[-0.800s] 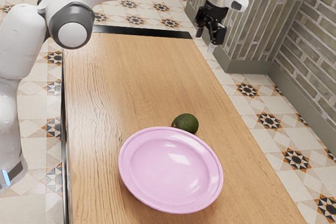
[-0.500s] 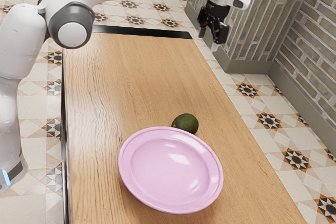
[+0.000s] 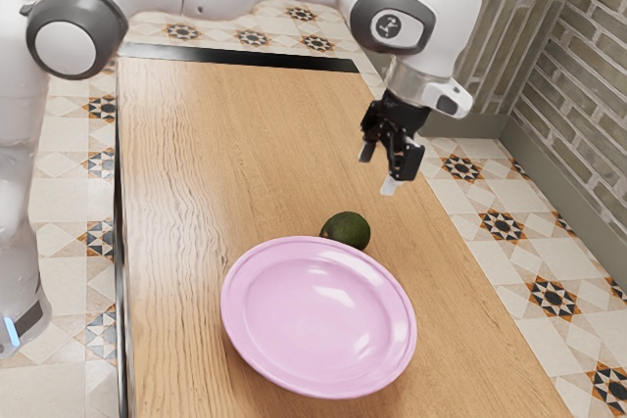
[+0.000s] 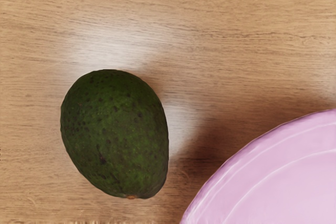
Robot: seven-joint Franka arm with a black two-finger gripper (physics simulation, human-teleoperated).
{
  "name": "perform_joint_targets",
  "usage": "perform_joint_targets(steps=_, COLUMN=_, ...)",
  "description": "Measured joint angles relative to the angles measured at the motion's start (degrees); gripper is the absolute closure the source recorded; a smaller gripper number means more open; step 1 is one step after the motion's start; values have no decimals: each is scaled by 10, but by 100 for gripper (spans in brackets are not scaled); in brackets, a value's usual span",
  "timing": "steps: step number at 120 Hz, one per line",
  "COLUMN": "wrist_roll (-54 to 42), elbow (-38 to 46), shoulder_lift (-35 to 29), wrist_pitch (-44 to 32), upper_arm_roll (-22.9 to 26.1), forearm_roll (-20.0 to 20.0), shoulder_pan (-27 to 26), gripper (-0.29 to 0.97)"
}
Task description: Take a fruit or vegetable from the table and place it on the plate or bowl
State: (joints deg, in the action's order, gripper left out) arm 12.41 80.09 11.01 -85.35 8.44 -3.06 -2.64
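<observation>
one avocado on the table, end effector empty

the pink plate (image 3: 318, 318) lies on the wooden table (image 3: 220, 159). just beside its rim, with a thin strip of wood between them in the wrist view, the dark green avocado (image 3: 346, 229) lies on its side. further to the exterior view's right, the end effector (image 3: 377, 171) hangs over the table, fingers apart and gripping nothing.
</observation>
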Motion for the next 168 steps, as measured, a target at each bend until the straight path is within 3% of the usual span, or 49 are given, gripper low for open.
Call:
perform_joint_targets(steps=24, wrist_roll=108, elbow=34, shoulder_lift=-6, wrist_pitch=-20, upper_arm_roll=-14, forearm_roll=-36, shoulder_pan=21, gripper=0)
perform_joint_targets(steps=48, wrist_roll=219, elbow=39, shoulder_lift=9, wrist_pitch=-36, upper_arm_roll=-14, forearm_roll=-32, shoulder_pan=30, gripper=0)
perform_joint_targets(steps=72, wrist_roll=292, elbow=52, shoulder_lift=5, wrist_pitch=-48, upper_arm_roll=7, forearm_roll=27, shoulder_pan=25, gripper=0)
perform_joint_targets(steps=111, wrist_roll=346, elbow=259, shoulder_lift=-154, wrist_pitch=-115, upper_arm_roll=-1, forearm_roll=11, shoulder_pan=31, gripper=0)
perform_joint_targets(steps=152, wrist_roll=357, elbow=322, shoulder_lift=-254, wrist_pitch=-64, upper_arm_roll=-5, forearm_roll=6, shoulder_pan=44, gripper=0)
perform_joint_targets(steps=168, wrist_roll=344, elbow=357, shoulder_lift=-291, wrist_pitch=-56, upper_arm_roll=-12, forearm_roll=9, shoulder_pan=74, gripper=0)
